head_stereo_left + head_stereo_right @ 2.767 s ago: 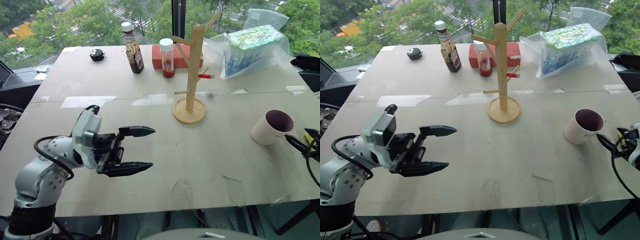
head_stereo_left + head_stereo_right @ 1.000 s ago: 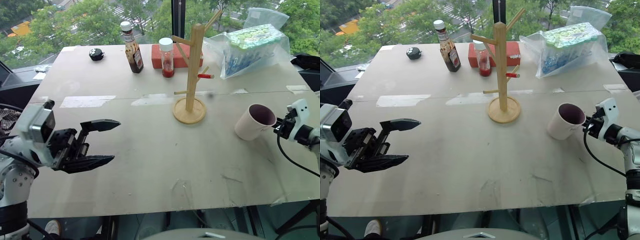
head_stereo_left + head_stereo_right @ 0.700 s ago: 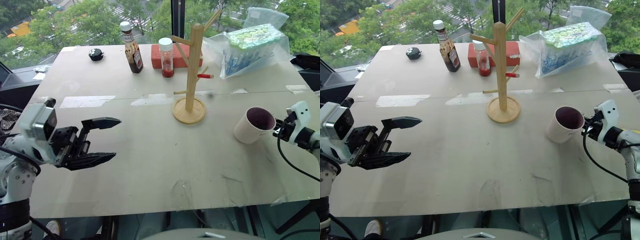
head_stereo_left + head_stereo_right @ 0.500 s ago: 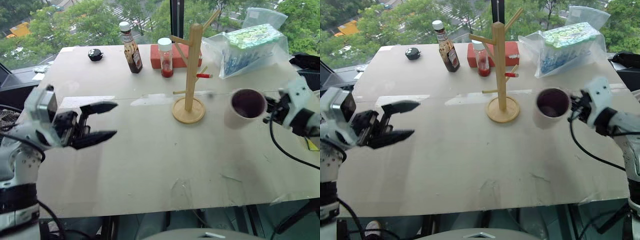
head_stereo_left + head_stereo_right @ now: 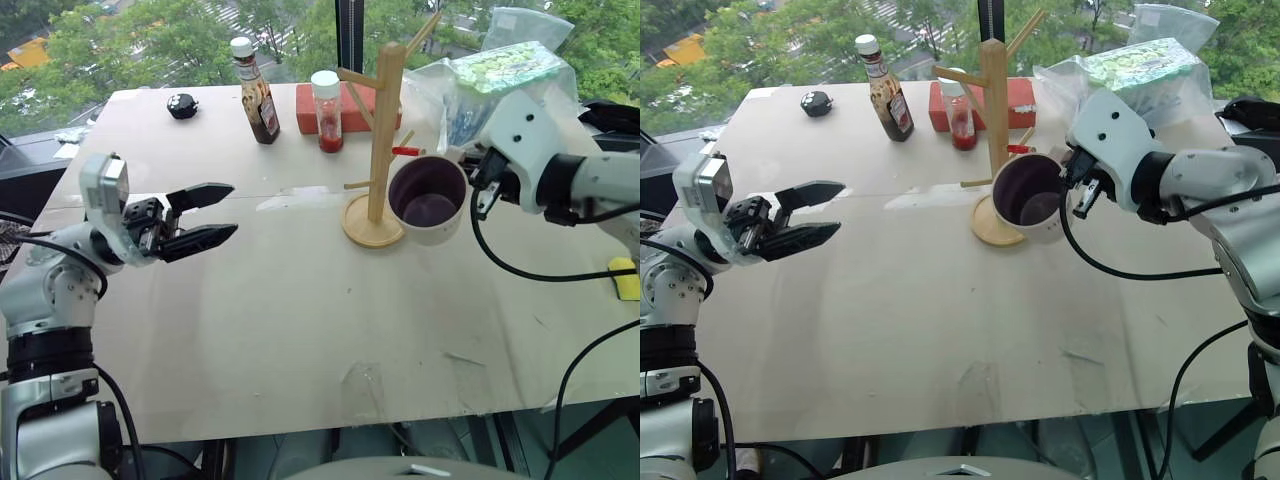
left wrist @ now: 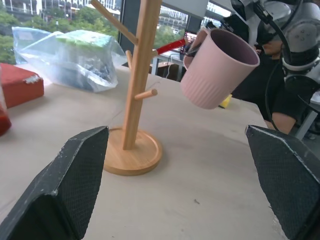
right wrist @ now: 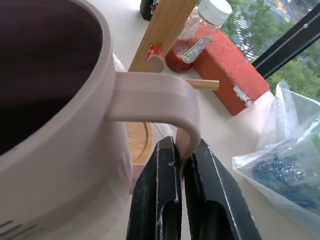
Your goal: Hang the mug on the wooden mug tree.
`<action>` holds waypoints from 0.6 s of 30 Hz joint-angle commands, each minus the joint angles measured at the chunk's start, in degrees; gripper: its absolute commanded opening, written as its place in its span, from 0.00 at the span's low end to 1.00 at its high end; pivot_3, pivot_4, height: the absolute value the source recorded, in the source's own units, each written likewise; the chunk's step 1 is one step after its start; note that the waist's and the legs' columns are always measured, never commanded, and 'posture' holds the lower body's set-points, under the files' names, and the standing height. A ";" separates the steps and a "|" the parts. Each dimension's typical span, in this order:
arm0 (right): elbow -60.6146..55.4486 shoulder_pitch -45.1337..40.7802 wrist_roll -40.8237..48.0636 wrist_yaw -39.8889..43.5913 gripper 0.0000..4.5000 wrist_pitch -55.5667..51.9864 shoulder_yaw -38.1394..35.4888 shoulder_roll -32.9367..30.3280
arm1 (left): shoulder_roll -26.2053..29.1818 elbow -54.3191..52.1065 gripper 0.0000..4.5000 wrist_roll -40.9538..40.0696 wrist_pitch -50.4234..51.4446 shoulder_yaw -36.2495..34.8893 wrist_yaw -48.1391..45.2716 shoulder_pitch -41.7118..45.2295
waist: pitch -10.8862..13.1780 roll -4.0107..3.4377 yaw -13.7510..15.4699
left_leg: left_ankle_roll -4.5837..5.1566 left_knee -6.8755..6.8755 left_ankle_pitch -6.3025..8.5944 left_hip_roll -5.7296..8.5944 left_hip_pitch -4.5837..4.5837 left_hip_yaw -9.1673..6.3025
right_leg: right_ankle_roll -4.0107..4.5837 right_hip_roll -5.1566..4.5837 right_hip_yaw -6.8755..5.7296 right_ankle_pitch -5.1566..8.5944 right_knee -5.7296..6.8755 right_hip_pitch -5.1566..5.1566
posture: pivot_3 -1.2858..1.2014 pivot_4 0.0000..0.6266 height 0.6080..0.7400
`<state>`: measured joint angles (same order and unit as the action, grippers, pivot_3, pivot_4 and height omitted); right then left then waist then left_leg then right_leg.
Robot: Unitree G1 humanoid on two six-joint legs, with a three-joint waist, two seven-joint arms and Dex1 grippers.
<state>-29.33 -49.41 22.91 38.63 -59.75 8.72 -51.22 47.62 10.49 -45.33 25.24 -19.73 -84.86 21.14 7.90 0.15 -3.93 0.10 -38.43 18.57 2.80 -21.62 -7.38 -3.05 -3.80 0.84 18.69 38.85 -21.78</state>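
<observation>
- Gripping the mug (image 5: 428, 200) by its handle, the right tool (image 7: 180, 165) has both black fingers pinched flat on the handle's lower end, as the right wrist view shows.
- Held clear of the tabletop (image 5: 300, 300), the mug is tilted so its purple-mauve inside faces the head camera.
- It hangs just beside the wooden mug tree (image 5: 380, 140), on the tree's right, partly in front of the round base and near the red-tipped peg (image 5: 405, 151).
- From the left wrist view the mug is apart from the post, its handle up close to the red-tipped peg; I cannot tell whether the handle touches it.
- No peg carries the mug.
- The left tool (image 5: 205, 215) hovers over the left part of the tabletop, well apart from the tree, its two fingers spread and nothing between them, pointing toward the tree.
- At the far edge stand a brown sauce bottle (image 5: 250, 92), a jar with a white cap and red contents (image 5: 325, 112), and a red block (image 5: 355, 108) behind the jar.
- A clear plastic bag (image 5: 500, 85) lies at the far right, and a small black object (image 5: 181, 105) sits at the far left.
</observation>
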 commanded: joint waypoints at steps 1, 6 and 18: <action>3.26 -3.93 -1.92 2.38 0.01 1.91 1.83 -0.25 | 0.04 -6.13 1.00 -3.42 1.58 -3.68 0.68 -3.28 | 0.00 0.00 -0.09 | 0.00 -0.01 0.00 0.02 -0.01 -0.05 | 0.00 -0.01 -0.05 0.00 0.00 0.00 | 0.52 0.24 1.00; 7.76 -7.40 -4.12 5.00 0.01 4.78 4.70 0.75 | -0.78 -13.00 1.00 -6.76 3.71 -6.68 2.92 -9.74 | 0.00 -0.01 -0.11 | 0.00 0.01 0.00 0.02 -0.03 -0.09 | 0.00 -0.05 -0.08 0.00 0.00 -0.01 | 0.52 0.24 1.00; 14.48 -13.07 -8.75 7.80 0.01 7.48 9.71 6.95 | -0.81 -9.34 1.00 -6.16 2.56 -8.75 6.92 -8.03 | -0.01 0.01 -0.09 | 0.00 -0.20 0.00 0.12 -0.07 -0.18 | 0.00 -0.12 -0.17 0.00 0.05 0.01 | 0.52 0.24 1.00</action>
<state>-14.56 -60.46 15.42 46.00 -53.43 18.90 -44.39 46.09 1.77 -51.17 28.53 -26.49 -77.73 12.85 7.89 0.16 -4.02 0.10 -38.63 18.57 2.92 -21.69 -7.57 -3.05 -3.92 0.66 18.69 38.90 -21.78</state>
